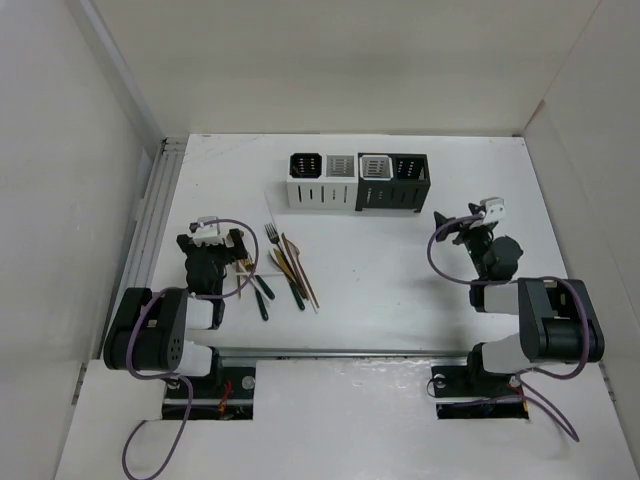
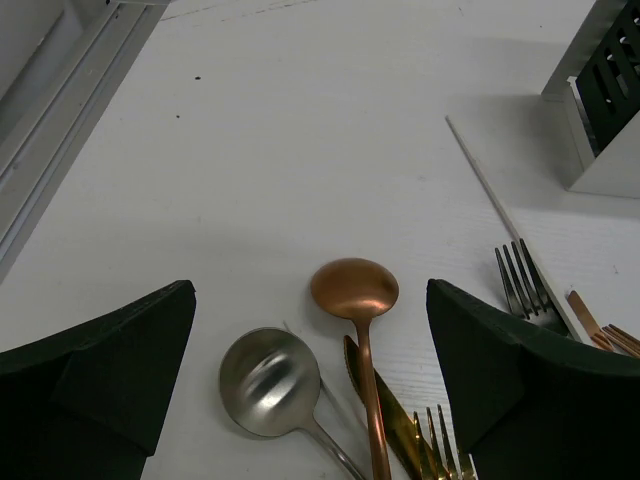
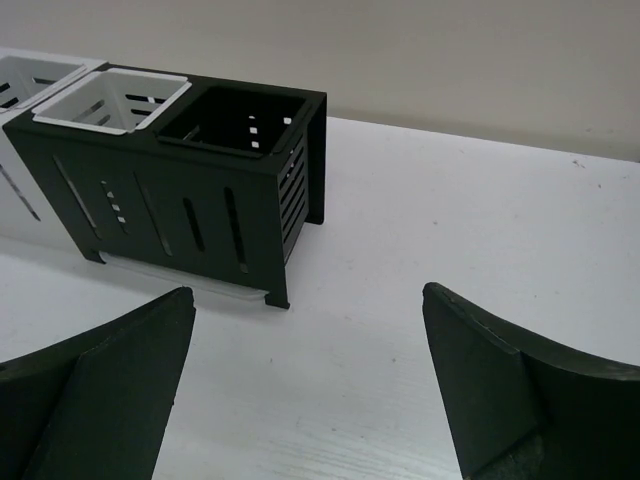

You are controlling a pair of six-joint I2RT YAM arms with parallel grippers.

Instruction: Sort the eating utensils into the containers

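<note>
Left claw (image 2: 310,330): wide open and holding nothing. Its jaws stand either side of the spoon bowls, low over the table (image 2: 300,130), which reads as lining up for a first pick.
Right claw (image 3: 308,300): also wide and empty. It faces the black end of the boxes (image 3: 190,210), well apart from the pile (probably parked there to serve that end, though that is only a guess).
Between the left jaws: the copper spoon (image 2: 355,290) lies bowl up, with its handle running back toward you. The silver spoon (image 2: 262,380) is just beside it, their bowls apart.
Next out: a gold knife (image 2: 385,410) lies along the copper handle, a gold fork (image 2: 435,450) is beside that, and a dark fork (image 2: 525,290) and a white stick (image 2: 500,205) lie further over.
Pile (image 1: 285,270): loose on the table just to the right of the left arm, fanned and overlapping, so you will want to take an outer piece first.
Boxes, from above (image 1: 357,181): four joined in a row at the far side, the white pair toward your left and the black pair toward your right, near the pile but not touching it.
Look of the utensils: slim, smooth and shiny, lying flat, so there is little for the pads to catch.
Progress: the boxes you can see into from the right wrist show nothing inside, so sorting looks not yet begun.
</note>
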